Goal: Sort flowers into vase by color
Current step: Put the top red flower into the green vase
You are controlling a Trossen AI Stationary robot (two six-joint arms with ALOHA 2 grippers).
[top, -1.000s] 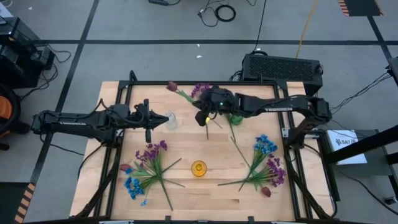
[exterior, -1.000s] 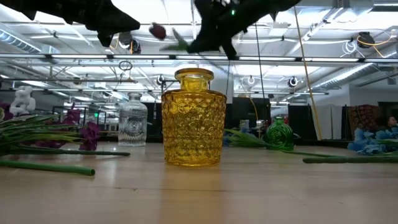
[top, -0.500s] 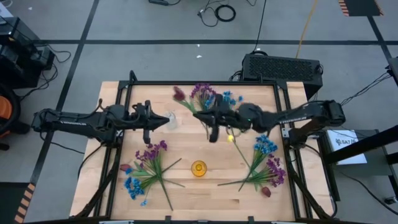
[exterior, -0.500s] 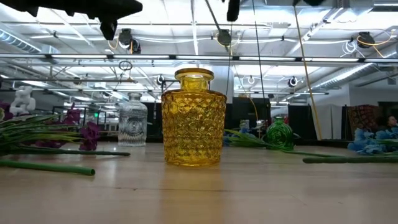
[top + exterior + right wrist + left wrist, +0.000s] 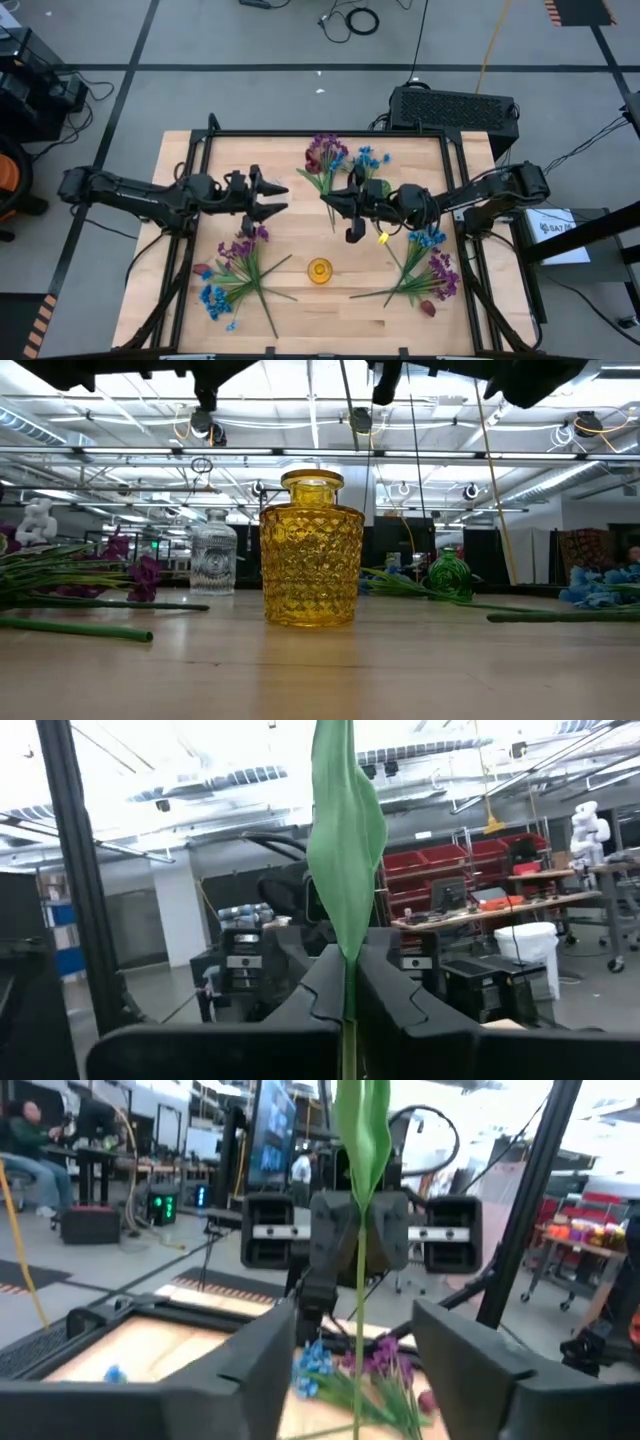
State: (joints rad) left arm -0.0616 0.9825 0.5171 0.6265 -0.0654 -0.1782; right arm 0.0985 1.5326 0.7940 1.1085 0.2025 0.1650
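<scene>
Flowers lie in two loose piles on the table (image 5: 300,240): purple and blue sprigs (image 5: 235,270) at 8 o'clock, and blue, purple and dark red sprigs (image 5: 428,262) at 4 o'clock. A further cluster of purple and blue blossoms (image 5: 330,155) shows at 12 o'clock; whether it stands in a container cannot be told.

One sprig (image 5: 345,830) is off the table. The right claw (image 5: 345,985) is clamped on its thin green stem, with a broad leaf rising above the fingers. This claw hangs over the middle of the table, just toward 1 o'clock. The blossom colour of this sprig is dark red.

The left claw (image 5: 280,198) hangs toward 10 o'clock from centre, facing the right claw. Its jaws stand wide. In the left wrist view the stem passes between the two fingers without touching either.

A yellow vase (image 5: 320,270) stands at 6 o'clock from centre and holds nothing. The low view shows a clear vase (image 5: 213,565) and a green vase (image 5: 450,575) behind it, both upright.
</scene>
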